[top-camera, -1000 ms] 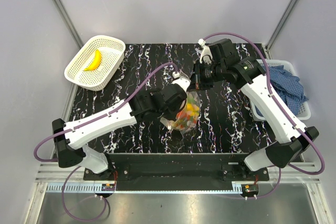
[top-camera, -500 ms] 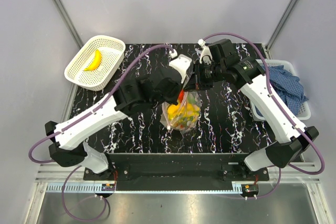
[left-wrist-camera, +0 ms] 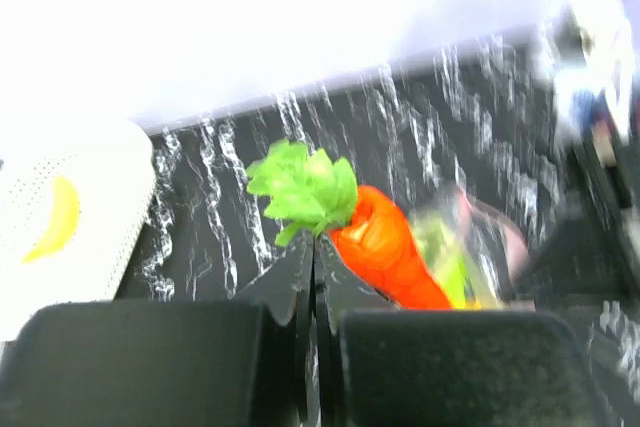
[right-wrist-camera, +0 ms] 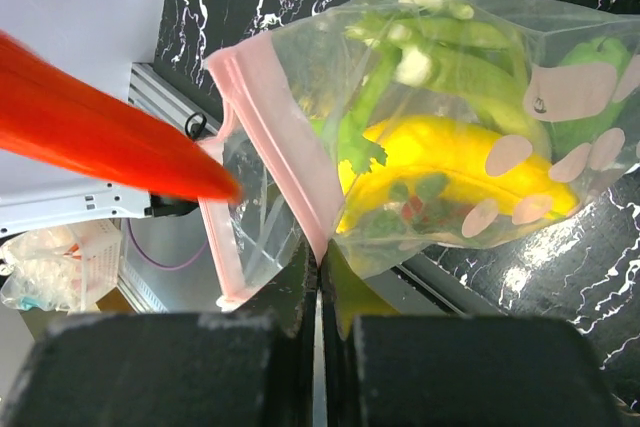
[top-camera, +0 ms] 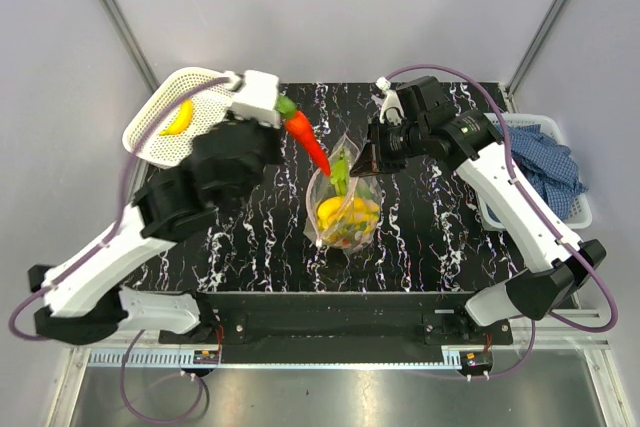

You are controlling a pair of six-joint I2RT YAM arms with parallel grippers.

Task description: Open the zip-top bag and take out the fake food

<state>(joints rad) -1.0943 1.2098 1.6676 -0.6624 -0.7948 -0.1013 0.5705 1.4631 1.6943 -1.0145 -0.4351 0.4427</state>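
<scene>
The zip-top bag [top-camera: 345,209] stands open on the black marbled table, with yellow, green and red fake food inside. My right gripper [top-camera: 364,161] is shut on the bag's pink zip edge [right-wrist-camera: 290,162] and holds its mouth up. My left gripper [top-camera: 283,107] is shut on the green leafy top of an orange-red carrot-shaped toy [top-camera: 308,140]. It holds the toy in the air, up and left of the bag. The left wrist view shows the toy [left-wrist-camera: 385,247] at the shut gripper [left-wrist-camera: 313,247]. The toy's tip [right-wrist-camera: 100,137] shows beside the bag [right-wrist-camera: 440,147] in the right wrist view.
A white mesh basket [top-camera: 150,142] with a yellow banana [top-camera: 178,119] stands at the far left, partly behind my left arm; it also shows in the left wrist view [left-wrist-camera: 90,187]. A white bin [top-camera: 585,209] with blue checked cloth [top-camera: 545,162] stands at the right edge.
My left gripper pulled the carrot-shaped toy out of the bag and swung up and left toward the basket. My right gripper kept its hold on the bag's edge.
</scene>
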